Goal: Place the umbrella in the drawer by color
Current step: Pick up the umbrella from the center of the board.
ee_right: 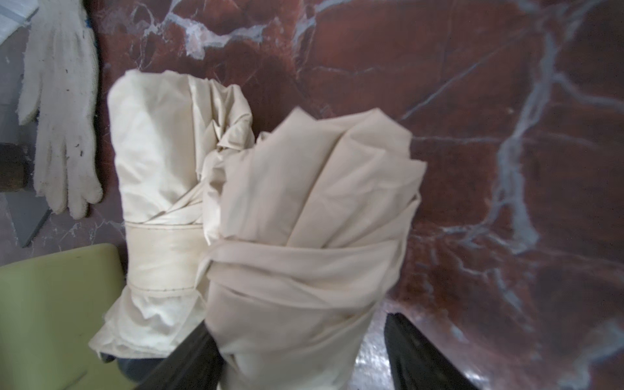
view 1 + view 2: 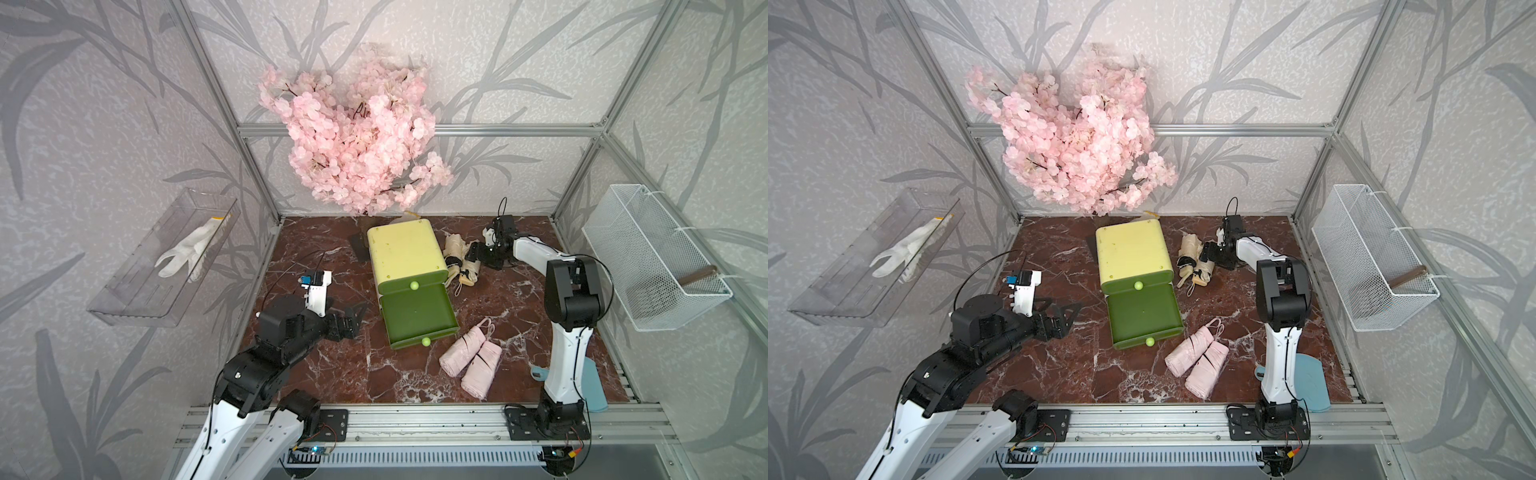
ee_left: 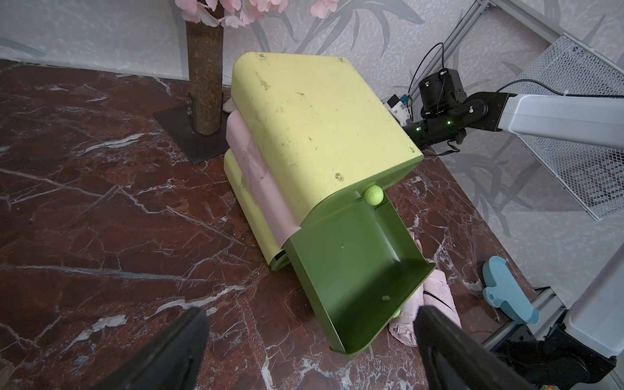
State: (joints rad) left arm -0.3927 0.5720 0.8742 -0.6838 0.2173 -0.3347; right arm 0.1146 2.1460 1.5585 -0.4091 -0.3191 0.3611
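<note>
Glove (image 2: pixel 187 249): white, in a clear tray (image 2: pixel 124 307) on the left wall.
Left hand (image 2: pixel 359 320): fingers wide apart, high over the table (image 2: pixel 324 374), near the drawer's (image 2: pixel 415 316) left side.
Cabinet (image 2: pixel 403 249): yellow-green, mid-table.
Drawer: lower one, dark green, pulled out toward the front.
Cream umbrellas (image 2: pixel 454 247): two, folded, side by side just right of the cabinet.
Right hand (image 2: pixel 475 254): fingers (image 1: pixel 189 354) straddle one cream umbrella, one finger touching it; clamped or not, I cannot tell.
Pink umbrellas (image 2: pixel 473 359): two, folded, touching, on the table right of the drawer.
</note>
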